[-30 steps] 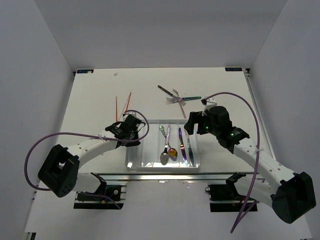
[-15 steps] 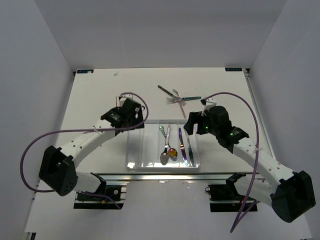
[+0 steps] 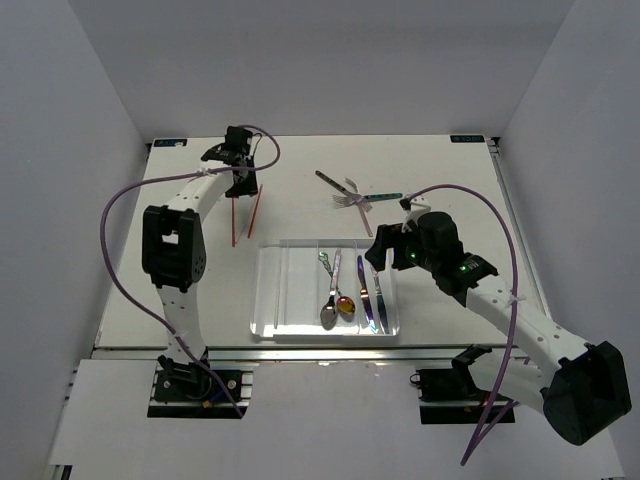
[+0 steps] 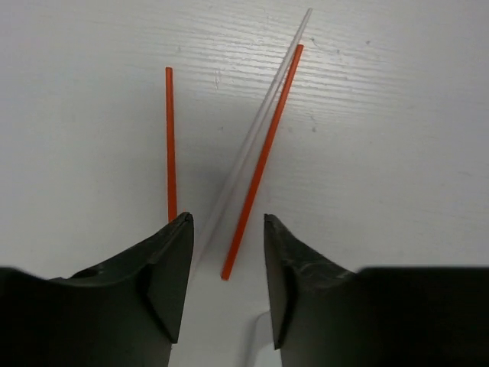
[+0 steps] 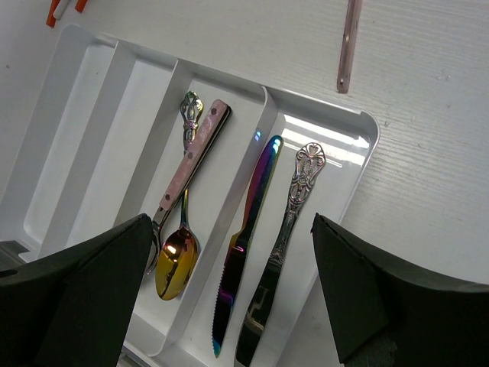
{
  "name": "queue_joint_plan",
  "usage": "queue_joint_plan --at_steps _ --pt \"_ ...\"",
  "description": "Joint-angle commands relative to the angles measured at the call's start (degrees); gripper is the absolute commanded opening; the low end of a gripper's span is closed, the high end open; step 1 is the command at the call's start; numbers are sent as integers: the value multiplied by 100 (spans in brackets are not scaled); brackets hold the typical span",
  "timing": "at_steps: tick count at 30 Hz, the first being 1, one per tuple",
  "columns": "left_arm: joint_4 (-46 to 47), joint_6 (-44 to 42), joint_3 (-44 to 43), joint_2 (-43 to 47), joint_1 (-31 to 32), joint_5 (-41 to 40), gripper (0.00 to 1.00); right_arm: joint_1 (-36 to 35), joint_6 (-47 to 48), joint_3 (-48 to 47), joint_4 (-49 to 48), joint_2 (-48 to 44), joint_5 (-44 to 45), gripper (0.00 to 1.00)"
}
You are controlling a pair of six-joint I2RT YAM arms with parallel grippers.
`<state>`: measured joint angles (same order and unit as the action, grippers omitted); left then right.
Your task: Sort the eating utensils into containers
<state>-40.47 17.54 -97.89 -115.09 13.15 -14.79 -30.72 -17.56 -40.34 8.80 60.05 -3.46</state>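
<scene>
2 arms: left end effector (image 4: 228, 222), spread, stretched far over the chopsticks (image 4: 260, 164); right end effector (image 5: 229, 229) spread above the tray (image 5: 365, 126).

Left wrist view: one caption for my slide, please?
Open left tool hovers above two red chopsticks lying apart on the table.

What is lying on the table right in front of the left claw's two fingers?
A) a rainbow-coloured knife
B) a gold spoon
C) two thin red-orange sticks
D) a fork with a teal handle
C: the left wrist view shows the two red-orange chopsticks lying bare on the white table, fanning away from the open left gripper, with a white chopstick between them.
</scene>
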Motion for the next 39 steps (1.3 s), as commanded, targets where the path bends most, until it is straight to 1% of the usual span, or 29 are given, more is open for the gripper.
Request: queue_joint_plan --at_steps 1,2,4,9,12,19,39 --pt "-295 -671 -433 -391 -295 897 47 31 112 8 -203 -73 -111 89" --pt "-304 -751 -477 -453 -295 899 45 31 113 26 -212 -73 -102 89" --pt "-269 -726 -425 -515 -304 828 45 31 121 61 -255 -64 -84 89" --pt "320 -489 268 -365 -304 1179 45 31 130 9 -265 173 -172 89" --pt "303 -331 209 -549 -278 1302 39 31 130 -9 -265 235 -234 89" --pt "417 -207 209 -655 -198 1408 39 31 139 8 -229 235 -181 89" --pt "145 -225 560 -893 -40 741 36 31 148 17 -273 288 -278 89"
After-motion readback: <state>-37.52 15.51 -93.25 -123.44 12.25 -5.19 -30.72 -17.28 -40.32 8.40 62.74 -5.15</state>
